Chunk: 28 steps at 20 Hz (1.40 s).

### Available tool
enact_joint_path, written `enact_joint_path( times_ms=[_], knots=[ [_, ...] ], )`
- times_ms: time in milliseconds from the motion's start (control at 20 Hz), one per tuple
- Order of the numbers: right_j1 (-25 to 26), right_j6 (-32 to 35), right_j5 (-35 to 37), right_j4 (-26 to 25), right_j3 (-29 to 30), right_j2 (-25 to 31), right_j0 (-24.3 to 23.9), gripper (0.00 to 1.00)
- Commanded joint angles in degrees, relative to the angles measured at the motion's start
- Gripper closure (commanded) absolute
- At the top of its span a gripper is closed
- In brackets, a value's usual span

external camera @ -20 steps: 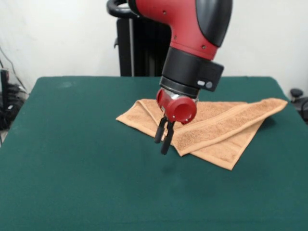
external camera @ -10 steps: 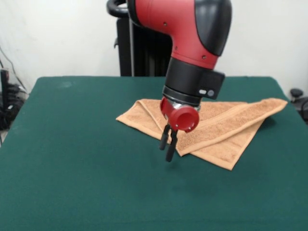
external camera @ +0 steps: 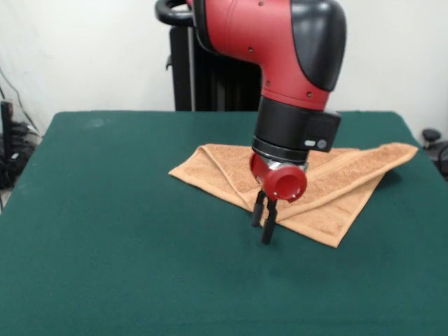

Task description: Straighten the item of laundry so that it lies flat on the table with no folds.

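Note:
The orange-tan towel (external camera: 329, 183) lies folded over itself on the dark green table (external camera: 112, 231), right of centre, with a woven band running along the upper flap toward the right corner. My gripper (external camera: 263, 227) hangs from the red and black arm just over the towel's near folded edge. Its two black fingers (external camera: 269, 224) are fully open with nothing between them. The arm hides the middle of the towel. No white loop tag shows.
The robot's black pedestal (external camera: 203, 70) stands behind the table's far edge. Dark equipment sits off the table at the left (external camera: 10, 140) and right (external camera: 434, 143) edges.
The arm and gripper have moved to the right and slightly lower, from beside the towel's left part to its near folded edge. The towel has not moved.

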Motion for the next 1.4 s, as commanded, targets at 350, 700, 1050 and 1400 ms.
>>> enact_joint_path(
  times_ms=[350,700,1050,1400],
  knots=[
    [-1.59,6.74,15.11,1.18,2.86,0.90,4.34,0.00],
    [2.89,7.90,19.63,1.12,-0.55,-4.58,6.44,0.00],
    [5.81,7.79,14.95,1.00,-0.67,-3.91,4.93,0.00],
    [6.77,7.31,11.50,0.67,-1.12,-2.17,4.01,0.00]
  ],
)
